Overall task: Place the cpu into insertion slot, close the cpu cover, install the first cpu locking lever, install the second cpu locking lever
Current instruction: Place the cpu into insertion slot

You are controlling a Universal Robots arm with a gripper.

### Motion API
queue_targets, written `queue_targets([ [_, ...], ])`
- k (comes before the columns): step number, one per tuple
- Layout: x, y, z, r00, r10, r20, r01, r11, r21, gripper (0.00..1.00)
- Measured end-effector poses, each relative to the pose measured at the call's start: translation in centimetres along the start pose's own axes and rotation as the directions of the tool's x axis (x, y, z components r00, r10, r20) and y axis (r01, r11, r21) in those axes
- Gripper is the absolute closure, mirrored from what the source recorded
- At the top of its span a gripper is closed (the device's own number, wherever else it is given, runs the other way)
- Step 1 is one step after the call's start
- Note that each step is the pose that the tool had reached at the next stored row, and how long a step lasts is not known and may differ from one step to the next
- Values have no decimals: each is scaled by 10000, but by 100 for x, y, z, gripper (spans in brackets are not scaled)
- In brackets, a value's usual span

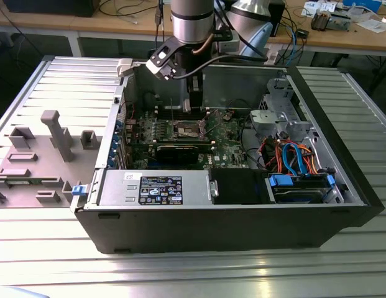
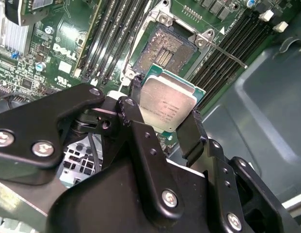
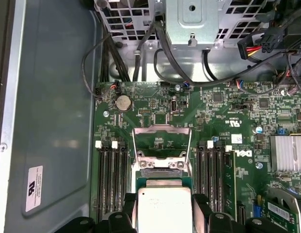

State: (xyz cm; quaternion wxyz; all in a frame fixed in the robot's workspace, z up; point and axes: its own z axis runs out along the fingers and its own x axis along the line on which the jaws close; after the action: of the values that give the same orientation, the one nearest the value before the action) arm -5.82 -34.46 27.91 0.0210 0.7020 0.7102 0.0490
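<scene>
Over the insertion slot [image 2: 165, 48], inside the open computer case [image 1: 242, 230] — the gripper [image 2: 165, 104] is pinching the cpu [image 2: 167, 97] by two opposite edges, metal top facing the wrist cameras. My read: edge grip so nothing touches the contact side. Chip hangs above the dark contact field, not seated yet, and looks a bit tilted to the socket in the second wrist view. The cpu cover [image 3: 162, 129] is swung back off the socket, bare motherboard [image 3: 223, 111] showing through its window — that leaves the way down open. Memory slots [image 3: 109, 179] flank both sides, and the fingers [image 2: 189, 136] sit close by them, so clearance looks tight.
</scene>
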Motion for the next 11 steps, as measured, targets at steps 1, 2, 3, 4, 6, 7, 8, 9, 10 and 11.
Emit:
queue_targets([
  [1, 0, -1, 10, 10000, -1, -3, 1, 10000, -1, 45],
  [2, 0, -2, 11, 10000, 0, -1, 0, 10000, 1, 45],
  [3, 0, -3, 11, 10000, 1, 1, -1, 10000, 2, 45],
  [4, 0, -3, 13, 10000, 1, -2, -1, 10000, 0, 45],
  [6, 0, -4, 18, 10000, 1, -2, -1, 10000, 0, 45],
  [7, 0, -4, 20, 10000, 2, -3, -2, 10000, 0, 45],
  [8, 0, -4, 21, 10000, 1, -3, -1, 10000, 0, 45],
  [9, 0, -4, 26, 10000, 1, -4, -1, 10000, -1, 45],
  [10, -1, -5, 31, 10000, 1, -3, -1, 10000, -1, 45],
  [11, -1, -5, 34, 10000, 1, -2, -1, 10000, 0, 45],
])
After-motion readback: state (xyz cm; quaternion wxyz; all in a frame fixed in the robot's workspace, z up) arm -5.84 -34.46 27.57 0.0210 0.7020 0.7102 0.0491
